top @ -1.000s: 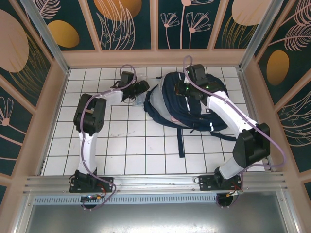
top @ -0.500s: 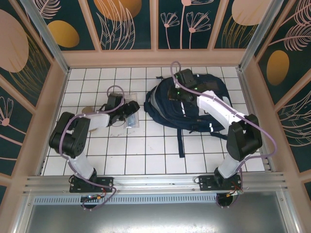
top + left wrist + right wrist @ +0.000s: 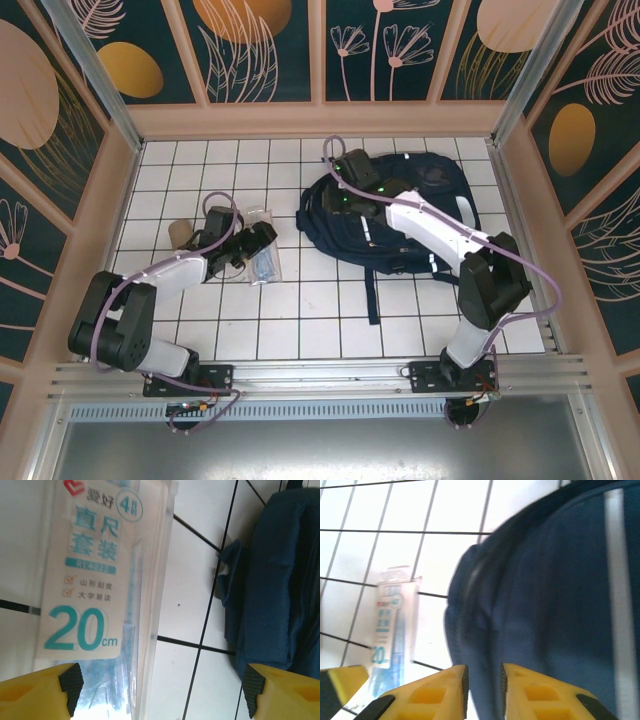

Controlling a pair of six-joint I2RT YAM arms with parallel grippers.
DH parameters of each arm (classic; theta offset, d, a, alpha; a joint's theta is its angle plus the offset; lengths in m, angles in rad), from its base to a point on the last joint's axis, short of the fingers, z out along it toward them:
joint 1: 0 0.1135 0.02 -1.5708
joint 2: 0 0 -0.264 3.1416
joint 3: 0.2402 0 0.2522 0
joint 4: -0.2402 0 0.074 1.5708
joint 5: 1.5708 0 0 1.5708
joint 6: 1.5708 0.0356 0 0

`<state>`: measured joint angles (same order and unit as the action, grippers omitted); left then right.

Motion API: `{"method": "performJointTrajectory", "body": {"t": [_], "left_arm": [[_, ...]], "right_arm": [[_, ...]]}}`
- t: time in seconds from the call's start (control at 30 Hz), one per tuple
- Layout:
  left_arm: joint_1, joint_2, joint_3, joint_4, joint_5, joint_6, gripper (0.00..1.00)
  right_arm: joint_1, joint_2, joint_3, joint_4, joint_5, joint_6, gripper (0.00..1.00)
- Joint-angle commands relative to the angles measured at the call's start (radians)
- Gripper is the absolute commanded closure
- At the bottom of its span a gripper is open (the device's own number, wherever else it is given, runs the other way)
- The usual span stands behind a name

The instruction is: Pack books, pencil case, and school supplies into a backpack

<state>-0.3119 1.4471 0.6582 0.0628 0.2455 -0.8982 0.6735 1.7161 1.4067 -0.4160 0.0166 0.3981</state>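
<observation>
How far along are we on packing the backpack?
Done: nothing confirmable; what the backpack holds is hidden. In hand: the left gripper hangs open over the clear packet, which lies on the tiles beside the backpack, ungripped. The right gripper is at the backpack's zipper edge, jaws nearly together; whether it pinches fabric is unclear. Left: grasp the packet and put it inside.

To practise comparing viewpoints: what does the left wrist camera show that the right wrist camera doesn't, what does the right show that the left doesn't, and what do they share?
Left wrist, not right: the packet's small print in close-up, and both fingers of the left gripper spread wide.
Right wrist, not left: the right gripper, fingers close together over the backpack, and its white stripe.
Shared: the packet lying on white tiles beside the backpack, with tile between them.
</observation>
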Motion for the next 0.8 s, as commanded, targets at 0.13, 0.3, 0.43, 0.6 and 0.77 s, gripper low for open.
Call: {"method": "performJointTrajectory", "body": {"t": [0.13,0.3,0.43,0.6,0.77], "left_arm": [[0.083,-0.009,0.004,-0.101,-0.020,0.074,0.16],[0.112,0.027,-0.018,-0.059,0.035,0.098,0.20],[0.114,0.064,-0.031,-0.026,0.070,0.096,0.23],[0.114,0.090,-0.046,0.006,0.097,0.087,0.25],[0.115,0.107,-0.052,0.026,0.117,0.081,0.25]], "right_arm": [[0.098,0.077,-0.016,0.120,-0.069,0.108,0.75],[0.132,0.184,-0.031,0.218,-0.180,0.165,0.76],[0.156,0.292,0.004,0.246,-0.237,0.188,0.84],[0.162,0.385,0.032,0.258,-0.261,0.203,0.93],[0.165,0.441,0.037,0.280,-0.296,0.212,0.99]]}}
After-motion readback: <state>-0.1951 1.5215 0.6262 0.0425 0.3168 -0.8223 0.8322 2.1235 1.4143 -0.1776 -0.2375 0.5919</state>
